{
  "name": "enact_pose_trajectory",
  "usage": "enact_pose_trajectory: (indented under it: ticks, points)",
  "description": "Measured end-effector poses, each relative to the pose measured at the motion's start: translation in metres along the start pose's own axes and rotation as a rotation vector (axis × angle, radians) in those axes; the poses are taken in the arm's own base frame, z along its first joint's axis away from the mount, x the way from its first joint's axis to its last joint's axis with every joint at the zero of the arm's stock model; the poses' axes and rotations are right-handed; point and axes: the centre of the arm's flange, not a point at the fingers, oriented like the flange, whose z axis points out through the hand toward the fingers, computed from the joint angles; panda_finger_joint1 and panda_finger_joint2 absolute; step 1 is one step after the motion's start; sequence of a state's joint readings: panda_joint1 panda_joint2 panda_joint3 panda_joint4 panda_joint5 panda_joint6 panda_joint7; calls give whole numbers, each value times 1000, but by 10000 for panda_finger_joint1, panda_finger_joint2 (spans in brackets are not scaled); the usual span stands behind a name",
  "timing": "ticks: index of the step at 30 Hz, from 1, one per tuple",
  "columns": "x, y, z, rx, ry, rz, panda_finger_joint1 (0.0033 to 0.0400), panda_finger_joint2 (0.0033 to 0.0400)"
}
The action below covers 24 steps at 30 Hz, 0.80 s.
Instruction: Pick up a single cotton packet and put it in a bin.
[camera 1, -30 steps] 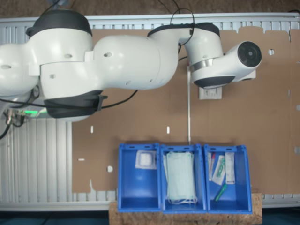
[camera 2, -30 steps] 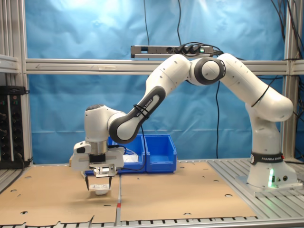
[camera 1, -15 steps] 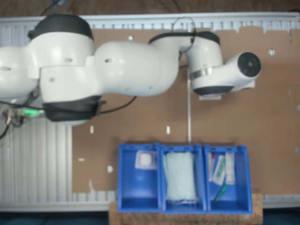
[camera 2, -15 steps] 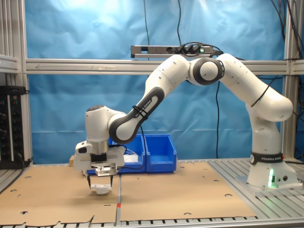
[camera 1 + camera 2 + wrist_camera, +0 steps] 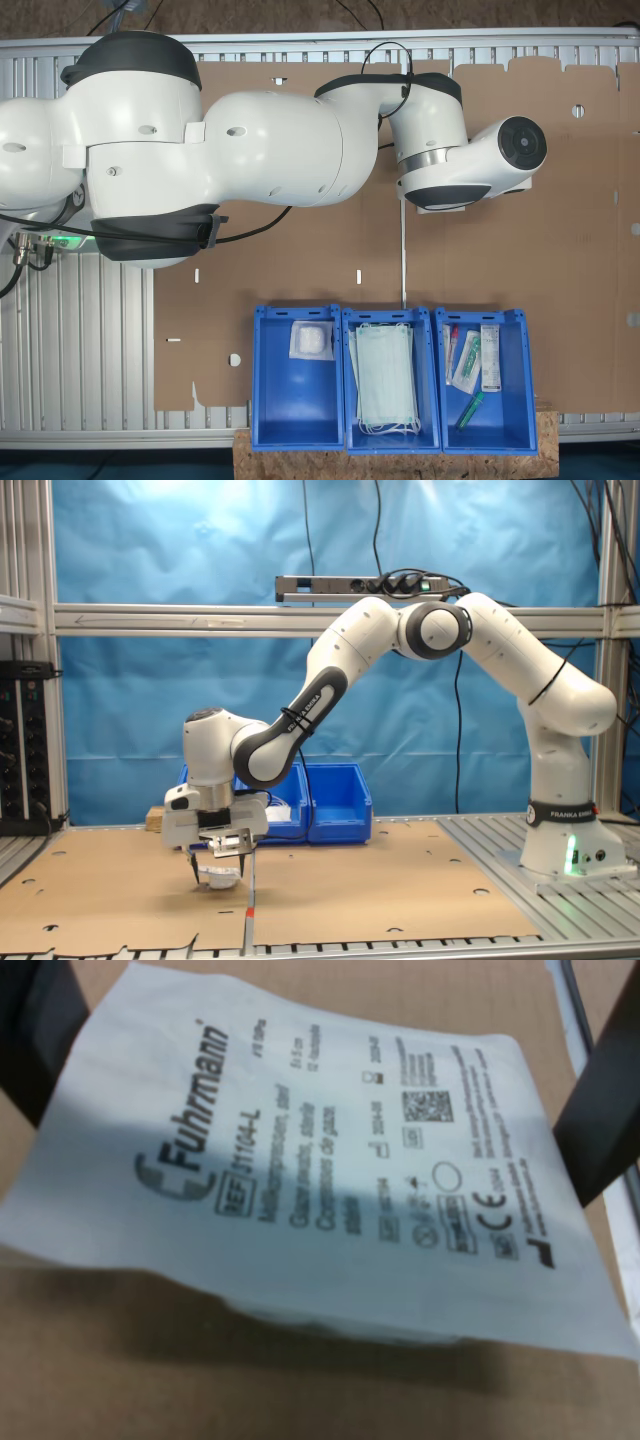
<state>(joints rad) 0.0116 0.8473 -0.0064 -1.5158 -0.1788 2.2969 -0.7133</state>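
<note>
Gripper (image 5: 222, 872) open around cotton packet (image 5: 320, 1190), low over the cardboard (image 5: 380, 890).
Dark fingers (image 5: 600, 1120) straddle opposite packet edges; lower left of the second exterior view. Bin (image 5: 297, 415) with another packet sits bottom centre of the first exterior view.

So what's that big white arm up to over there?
The Franka arm's gripper is open around a flat white cotton packet, low over the cardboard-covered table. Three blue bins sit in a row; the end bin already holds a similar packet, the others face masks and thin packets.
</note>
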Motion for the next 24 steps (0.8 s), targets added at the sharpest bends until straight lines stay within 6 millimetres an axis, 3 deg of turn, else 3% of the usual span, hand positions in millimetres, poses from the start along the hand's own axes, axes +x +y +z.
enact_pose_trajectory:
  ticks: [24]
  points:
    - [-2,-2,4,7,-6,-11,400,400]
